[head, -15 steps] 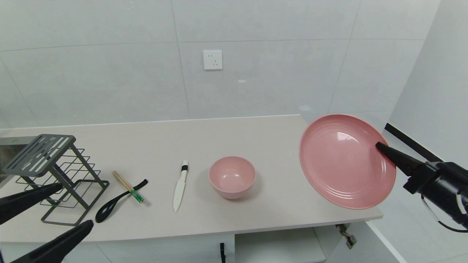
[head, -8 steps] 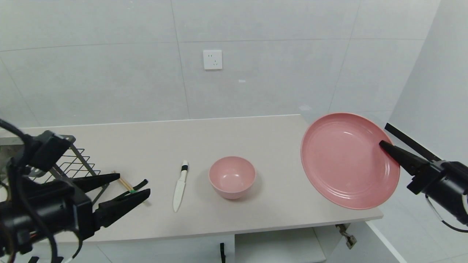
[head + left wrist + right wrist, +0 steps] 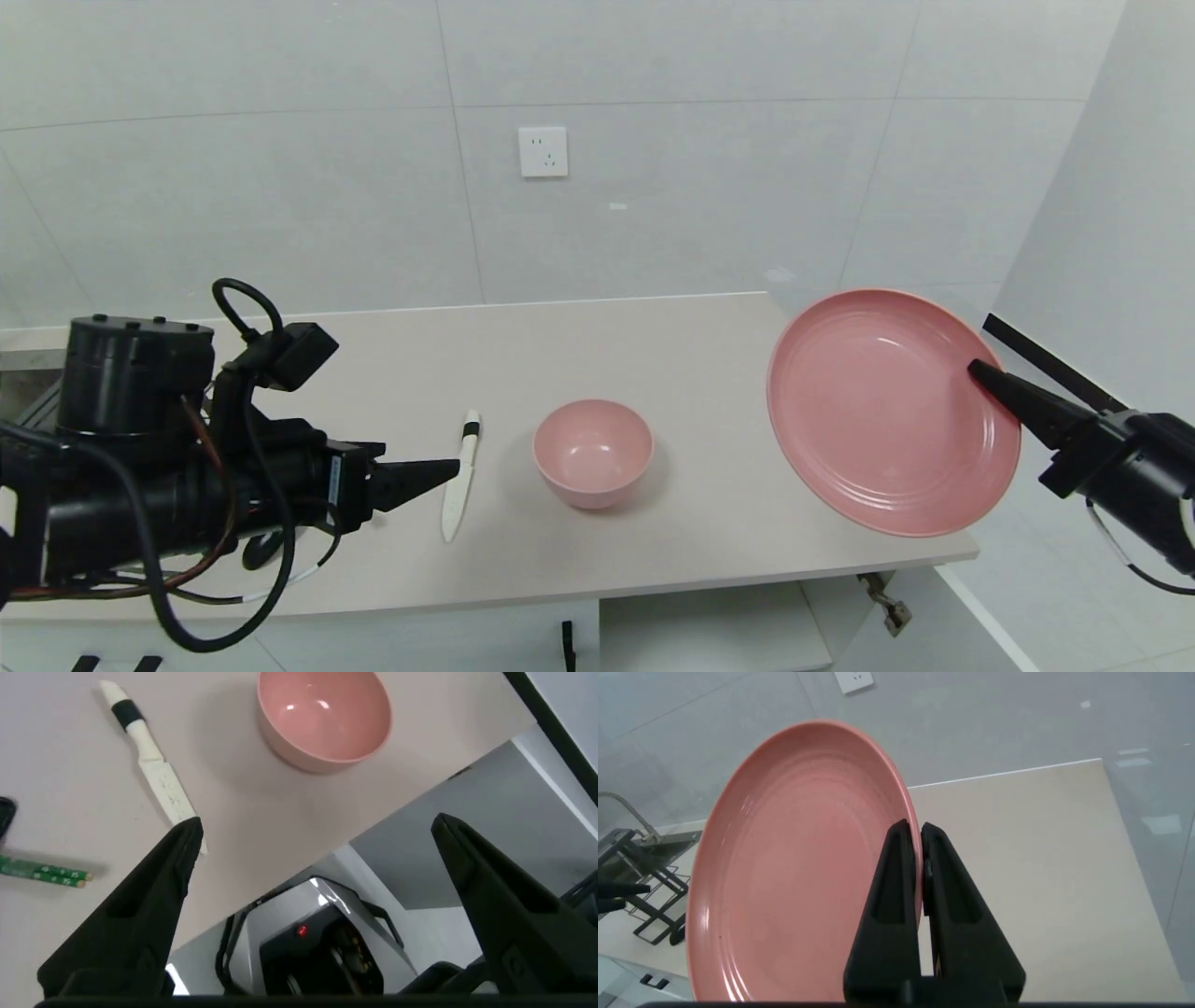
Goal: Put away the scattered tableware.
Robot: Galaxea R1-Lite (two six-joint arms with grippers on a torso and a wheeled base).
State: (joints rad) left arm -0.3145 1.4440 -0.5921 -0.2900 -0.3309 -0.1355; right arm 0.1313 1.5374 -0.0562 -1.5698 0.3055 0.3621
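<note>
Pink plate (image 3: 892, 411) is up in the air and tilted at the right end of the table (image 3: 597, 345), with the right gripper (image 3: 977, 373) pinched tight on its rim. Left gripper (image 3: 316, 829) is spread wide open near the table's front edge, right by the white knife (image 3: 460, 476). Pink bowl (image 3: 592, 453) sits on the table between the knife and the plate.

In my right claw (image 3: 976, 371) a round pink plastic plate (image 3: 887, 411), glossy, faint ridges near the rim, off my left claw (image 3: 318, 824) a smooth pink plastic bowl (image 3: 593, 453) with softer sheen, sleek white knife (image 3: 460, 476), matt beige countertop (image 3: 560, 350), my fingers (image 3: 131, 924) matt black plastic
</note>
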